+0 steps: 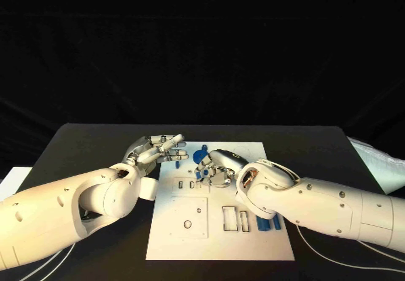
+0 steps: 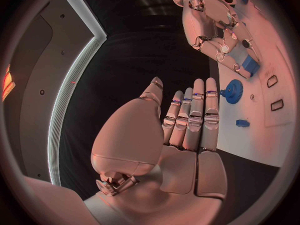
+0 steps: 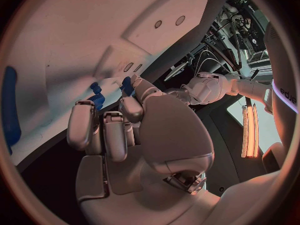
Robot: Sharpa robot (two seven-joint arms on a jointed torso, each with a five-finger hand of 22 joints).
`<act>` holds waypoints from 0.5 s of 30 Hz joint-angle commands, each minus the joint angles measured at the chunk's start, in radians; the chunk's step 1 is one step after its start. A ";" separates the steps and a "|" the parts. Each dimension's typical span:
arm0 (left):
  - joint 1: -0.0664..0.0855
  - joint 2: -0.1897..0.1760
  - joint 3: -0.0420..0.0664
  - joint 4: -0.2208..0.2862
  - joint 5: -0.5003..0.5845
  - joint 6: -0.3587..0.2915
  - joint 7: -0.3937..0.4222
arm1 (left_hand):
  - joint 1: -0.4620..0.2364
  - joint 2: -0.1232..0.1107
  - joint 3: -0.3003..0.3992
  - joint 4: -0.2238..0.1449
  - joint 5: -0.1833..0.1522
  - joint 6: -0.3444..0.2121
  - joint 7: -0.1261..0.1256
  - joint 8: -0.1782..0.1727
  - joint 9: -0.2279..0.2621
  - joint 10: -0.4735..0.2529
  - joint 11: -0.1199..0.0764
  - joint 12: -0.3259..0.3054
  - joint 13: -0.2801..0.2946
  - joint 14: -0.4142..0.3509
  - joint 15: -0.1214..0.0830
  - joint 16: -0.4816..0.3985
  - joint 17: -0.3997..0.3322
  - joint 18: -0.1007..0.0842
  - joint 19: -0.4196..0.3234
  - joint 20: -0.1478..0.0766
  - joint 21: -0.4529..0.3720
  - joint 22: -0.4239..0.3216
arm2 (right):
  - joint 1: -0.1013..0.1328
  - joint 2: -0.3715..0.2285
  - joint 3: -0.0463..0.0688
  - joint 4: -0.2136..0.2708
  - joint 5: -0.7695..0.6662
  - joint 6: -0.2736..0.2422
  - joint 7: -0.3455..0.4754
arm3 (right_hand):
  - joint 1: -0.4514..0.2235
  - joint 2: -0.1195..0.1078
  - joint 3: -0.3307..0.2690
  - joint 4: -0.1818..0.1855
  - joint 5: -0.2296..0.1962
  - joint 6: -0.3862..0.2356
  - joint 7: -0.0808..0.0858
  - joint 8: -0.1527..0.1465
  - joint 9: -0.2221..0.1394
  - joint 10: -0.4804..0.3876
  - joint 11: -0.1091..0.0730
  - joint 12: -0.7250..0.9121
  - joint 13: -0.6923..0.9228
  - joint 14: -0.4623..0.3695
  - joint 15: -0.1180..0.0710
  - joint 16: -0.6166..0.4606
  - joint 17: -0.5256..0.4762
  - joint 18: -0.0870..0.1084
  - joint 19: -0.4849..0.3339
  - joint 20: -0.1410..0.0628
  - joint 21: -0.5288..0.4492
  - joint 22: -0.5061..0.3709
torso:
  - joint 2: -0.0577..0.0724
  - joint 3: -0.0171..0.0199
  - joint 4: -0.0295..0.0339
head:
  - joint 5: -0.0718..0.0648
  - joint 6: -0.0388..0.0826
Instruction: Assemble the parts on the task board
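The left hand (image 1: 158, 151) is hovering at the left edge of the board (image 1: 190, 246), near its far end. Its fingers (image 2: 195, 116) are lying straight and apart, with nothing in them. My guess is that it is waiting off the working area so the other hand has room.

Just right of it, on the board's far part, a blue gear (image 1: 201, 156) is sitting flat, beside the left hand's fingertips and apart from them. In the left wrist view a small blue part (image 2: 243, 123) is lying loose on the board near the gear (image 2: 234, 91).

Next comes the right hand (image 1: 219, 168), bending down over the board just right of the gear, its fingers curling inward toward the surface. In the left wrist view a blue piece (image 2: 250, 65) is showing at its fingertips, so it is probably pinching it to seat it in the board. I cannot tell whether the fingers are truly clamping it or only touching it.

Farther right, near the board's right edge and closer to the robot, blue bars (image 1: 270, 222) are lying beside the rectangular slots (image 1: 229, 218), partly under the right forearm, likely waiting their turn.
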 commanded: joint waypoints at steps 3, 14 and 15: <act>0.000 0.002 0.001 0.004 0.005 0.015 0.012 | 0.003 0.011 0.001 -0.005 -0.001 0.001 0.001 -0.007 0.000 0.004 0.002 -0.001 0.000 0.007 0.000 -0.001 0.001 0.003 0.005 -0.001 -0.006 -0.001 | -0.010 0.021 -0.002 -0.013 -0.076 0.055 -0.048 | -0.006 0.001 0.003 -0.002 0.007 0.035 -0.020 0.006 0.006 0.001 -0.002 -0.002 0.000 0.069 -0.006 -0.007 0.103 -0.013 0.000 -0.010 0.001 -0.001 | 0.000 0.0014 -0.0002 | 0.004 -0.006; 0.000 0.004 0.001 0.004 0.005 0.016 0.011 | 0.003 0.011 0.001 -0.005 -0.001 0.001 0.001 -0.007 0.000 0.004 0.002 -0.001 0.000 0.007 0.000 -0.001 0.001 0.003 0.005 -0.001 -0.006 -0.001 | -0.020 0.033 -0.003 -0.022 -0.109 0.090 -0.068 | -0.011 -0.002 0.002 -0.001 0.007 0.035 -0.020 0.006 0.006 0.002 -0.002 0.000 0.002 0.069 -0.007 -0.008 0.102 -0.013 0.000 -0.011 0.001 -0.002 | 0.001 0.0024 -0.0027 | 0.010 -0.015; 0.000 0.004 0.001 0.004 0.005 0.016 0.011 | 0.003 0.011 0.001 -0.005 -0.001 0.001 0.001 -0.007 0.000 0.004 0.002 -0.001 0.000 0.007 0.000 -0.001 0.001 0.003 0.005 -0.001 -0.006 -0.001 | -0.021 0.033 -0.003 -0.023 -0.110 0.092 -0.068 | -0.012 -0.003 0.002 -0.002 0.007 0.035 -0.020 0.005 0.006 0.003 -0.002 0.000 0.003 0.069 -0.007 -0.008 0.102 -0.013 0.000 -0.011 0.000 -0.002 | 0.001 0.0026 -0.0027 | 0.010 -0.017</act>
